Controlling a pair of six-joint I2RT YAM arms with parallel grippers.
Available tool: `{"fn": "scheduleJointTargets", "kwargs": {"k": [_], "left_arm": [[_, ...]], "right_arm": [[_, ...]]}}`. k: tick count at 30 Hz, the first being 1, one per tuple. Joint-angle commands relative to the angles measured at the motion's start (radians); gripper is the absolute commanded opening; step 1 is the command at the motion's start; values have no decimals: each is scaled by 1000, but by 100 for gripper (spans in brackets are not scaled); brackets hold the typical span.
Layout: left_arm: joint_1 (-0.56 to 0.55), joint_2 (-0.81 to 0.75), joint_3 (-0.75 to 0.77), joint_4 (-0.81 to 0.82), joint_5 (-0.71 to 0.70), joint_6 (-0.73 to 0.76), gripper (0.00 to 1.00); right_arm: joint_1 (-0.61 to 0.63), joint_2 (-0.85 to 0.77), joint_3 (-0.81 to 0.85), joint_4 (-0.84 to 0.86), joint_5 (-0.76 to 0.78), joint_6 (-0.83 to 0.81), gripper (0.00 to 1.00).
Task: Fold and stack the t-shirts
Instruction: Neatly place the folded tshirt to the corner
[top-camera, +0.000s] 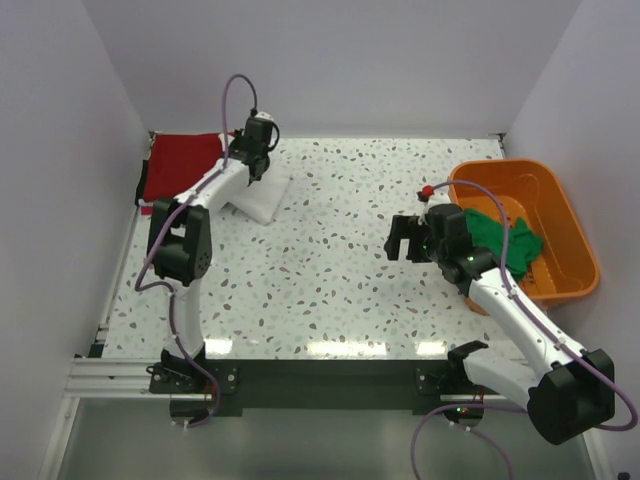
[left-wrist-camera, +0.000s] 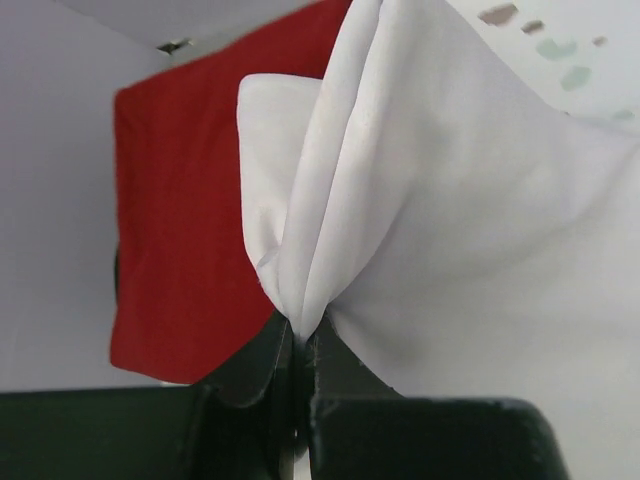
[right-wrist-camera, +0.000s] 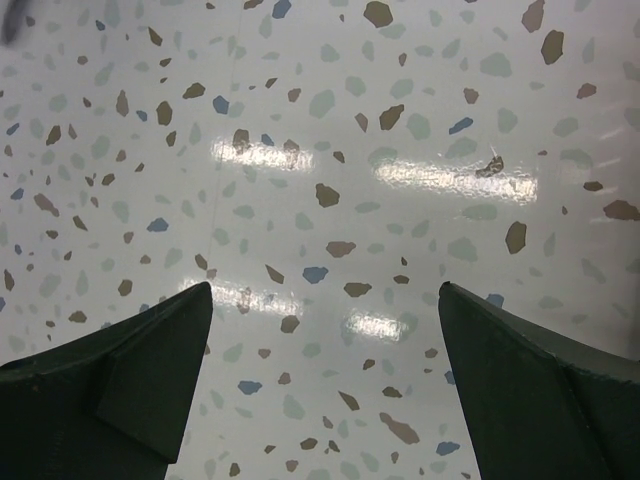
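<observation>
White t-shirt (left-wrist-camera: 450, 220) is pinched in the closed left end effector (left-wrist-camera: 300, 342) just beside the red t-shirt (left-wrist-camera: 190, 220); right end effector (right-wrist-camera: 322, 290) gapes wide, empty.

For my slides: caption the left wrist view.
Left fingers pinch a gathered fold of white t-shirt, red t-shirt behind.

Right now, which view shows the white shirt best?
Left wrist: the white shirt looms large, bunched and pinched in the shut left gripper. Top view shows it small, partly under the left arm. Right wrist shows only table.
</observation>
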Motion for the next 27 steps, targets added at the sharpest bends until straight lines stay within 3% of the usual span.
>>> {"fn": "scheduleJointTargets", "kwargs": {"k": [1, 9, 18, 27], "left_arm": [[35, -73, 97, 86, -49, 120, 0], [84, -70, 226, 74, -55, 139, 0], [143, -109, 274, 50, -17, 172, 0], [238, -166, 185, 62, 125, 136, 0]], "right_arm": [[1, 0, -2, 4, 44, -20, 99], [1, 13, 0, 1, 72, -17, 99], [1, -6, 0, -4, 102, -6, 99], [1, 25, 0, 2, 92, 8, 99]]}}
